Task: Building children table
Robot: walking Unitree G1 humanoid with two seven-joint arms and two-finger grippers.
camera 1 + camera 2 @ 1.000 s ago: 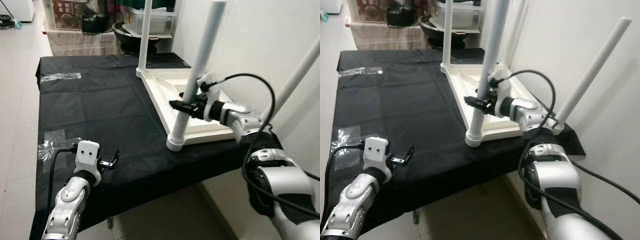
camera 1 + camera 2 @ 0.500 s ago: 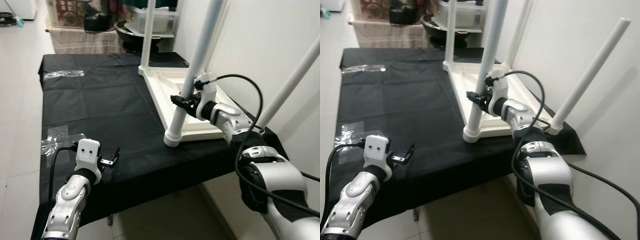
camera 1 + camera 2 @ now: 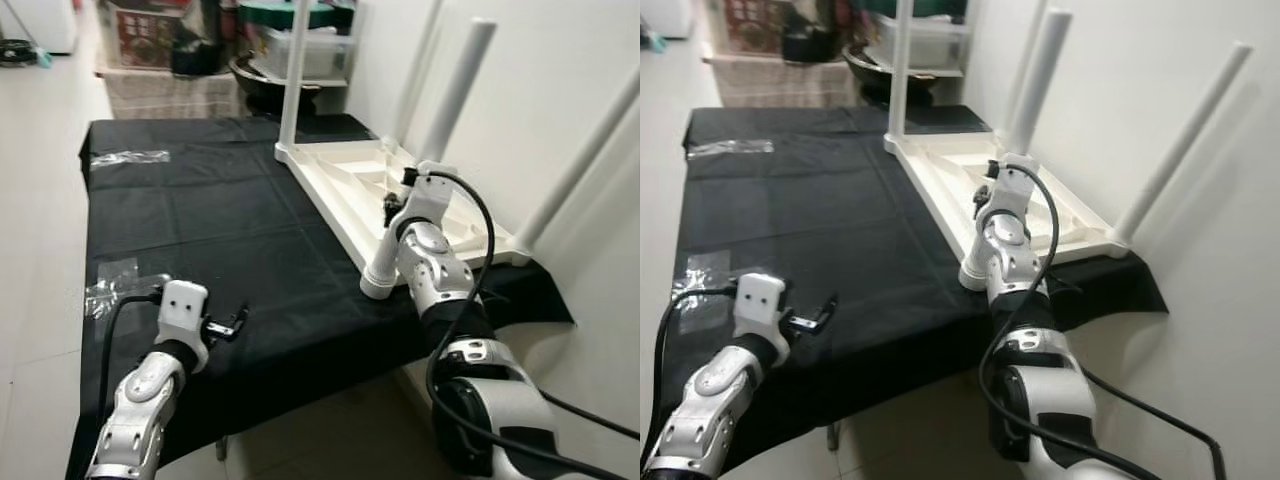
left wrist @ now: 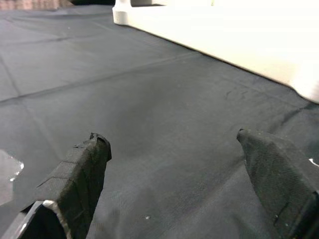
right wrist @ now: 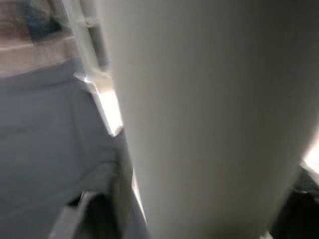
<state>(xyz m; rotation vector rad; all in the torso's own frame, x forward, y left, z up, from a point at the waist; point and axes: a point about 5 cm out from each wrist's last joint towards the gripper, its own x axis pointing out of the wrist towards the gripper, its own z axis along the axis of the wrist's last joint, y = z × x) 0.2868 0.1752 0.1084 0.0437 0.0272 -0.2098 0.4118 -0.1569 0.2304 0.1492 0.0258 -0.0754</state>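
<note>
A white children's table (image 3: 340, 190) lies upside down on the black cloth (image 3: 200, 230), with its legs pointing up. My right gripper (image 3: 393, 207) is shut on the near leg (image 3: 455, 90), partway up from its foot. My right forearm rises in front of that leg. In the right wrist view the leg (image 5: 209, 109) is a close white blur between dark fingers. My left gripper (image 3: 232, 322) hovers open just above the cloth near the front left, holding nothing. Its fingertips (image 4: 94, 149) stand wide apart over the cloth, with the tabletop's white edge (image 4: 239, 45) beyond.
Clear tape patches (image 3: 115, 290) lie on the cloth at the left. Behind the work table stand a black bowl (image 3: 265, 80) and storage boxes (image 3: 300, 45). A white wall (image 3: 560, 80) runs along the right. Tiled floor (image 3: 40, 200) lies to the left.
The camera has barely shifted. My right arm has swung round, so the forearm now comes up from below in front of the near leg instead of from the right. The left arm is unchanged.
</note>
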